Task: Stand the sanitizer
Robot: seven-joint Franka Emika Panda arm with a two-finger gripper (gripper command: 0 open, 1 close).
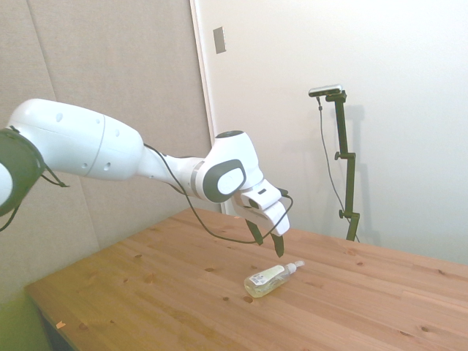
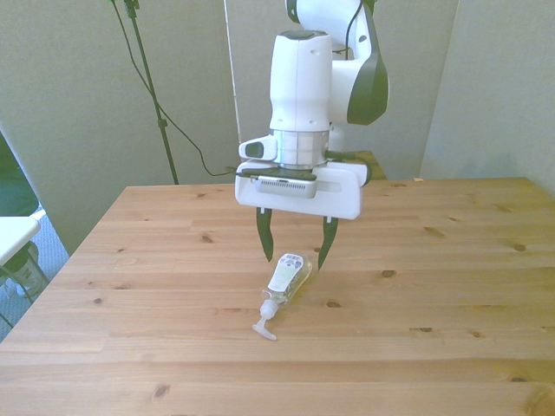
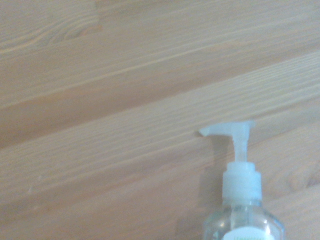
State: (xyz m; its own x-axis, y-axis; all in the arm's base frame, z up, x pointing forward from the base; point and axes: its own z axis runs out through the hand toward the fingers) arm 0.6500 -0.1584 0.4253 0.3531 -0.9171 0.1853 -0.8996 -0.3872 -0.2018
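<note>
I see the sanitizer [image 2: 288,279] lying flat mid-table [image 2: 451,277], well clear of every edge, my gripper [image 2: 293,243] hovering just above it, fingers spread wide and empty.

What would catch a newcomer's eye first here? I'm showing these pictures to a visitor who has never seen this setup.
First the big white arm reaching in over the wooden table, its end effector open and hanging just above the one object there. That object is a small sanitizer bottle lying on its side near the table's middle, pump top pointing toward the front view's near edge.
</note>
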